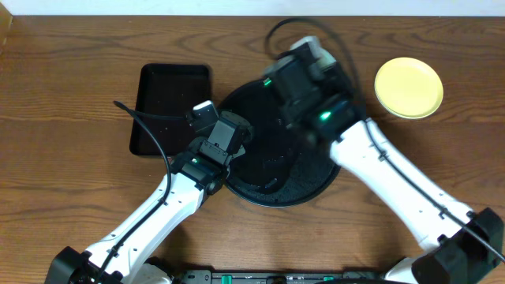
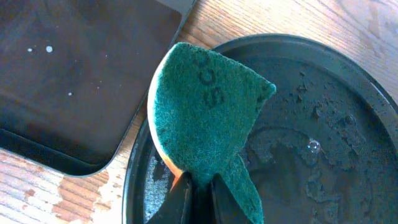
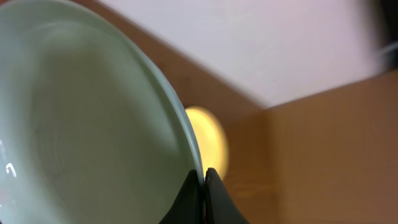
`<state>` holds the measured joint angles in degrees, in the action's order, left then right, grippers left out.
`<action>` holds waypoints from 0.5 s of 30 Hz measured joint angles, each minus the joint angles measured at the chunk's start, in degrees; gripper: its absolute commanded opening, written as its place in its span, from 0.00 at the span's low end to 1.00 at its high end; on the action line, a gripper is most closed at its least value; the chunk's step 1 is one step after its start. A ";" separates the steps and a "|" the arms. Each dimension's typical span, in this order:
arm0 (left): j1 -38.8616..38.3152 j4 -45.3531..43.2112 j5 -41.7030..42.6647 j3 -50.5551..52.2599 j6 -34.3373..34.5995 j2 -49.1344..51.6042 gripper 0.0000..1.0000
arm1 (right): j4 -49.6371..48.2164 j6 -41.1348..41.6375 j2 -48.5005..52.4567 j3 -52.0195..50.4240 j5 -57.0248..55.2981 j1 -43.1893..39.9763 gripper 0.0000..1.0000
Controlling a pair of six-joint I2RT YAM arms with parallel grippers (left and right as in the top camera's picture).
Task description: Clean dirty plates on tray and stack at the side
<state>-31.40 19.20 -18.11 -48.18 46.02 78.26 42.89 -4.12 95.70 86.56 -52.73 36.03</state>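
Observation:
A pale mint-green plate point(image 3: 81, 118) fills the left of the right wrist view, tilted on edge. My right gripper point(image 3: 203, 177) is shut on its rim. In the overhead view that plate is hidden under the right arm point(image 1: 304, 79), which hangs over the far part of the round black tray point(image 1: 308, 185). A yellow plate point(image 1: 408, 87) lies on the bare wood at the far right and shows behind the mint plate's rim point(image 3: 211, 146). My left gripper point(image 2: 200, 186) is shut on a folded green sponge point(image 2: 205, 106) above the tray's wet, sudsy left side point(image 2: 311, 124).
A smaller rectangular black tray point(image 1: 170, 106) with a few water drops lies just left of the round tray, its corner close to the sponge. Black cables run over the table beside both arms. Water stains mark the wood between the two trays point(image 2: 93, 186).

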 measured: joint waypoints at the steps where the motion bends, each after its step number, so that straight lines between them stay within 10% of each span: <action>1: 0.00 0.04 0.00 0.00 0.00 0.00 0.08 | 0.44 1.57 0.00 0.00 3.65 -2.16 0.01; 15: 0.00 0.09 -0.02 0.00 0.00 0.00 0.07 | 0.48 24.52 1.14 -0.02 49.94 -50.69 0.01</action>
<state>-31.40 19.29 -18.13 -48.18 46.02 78.26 43.38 20.40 96.84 86.54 -2.79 -14.66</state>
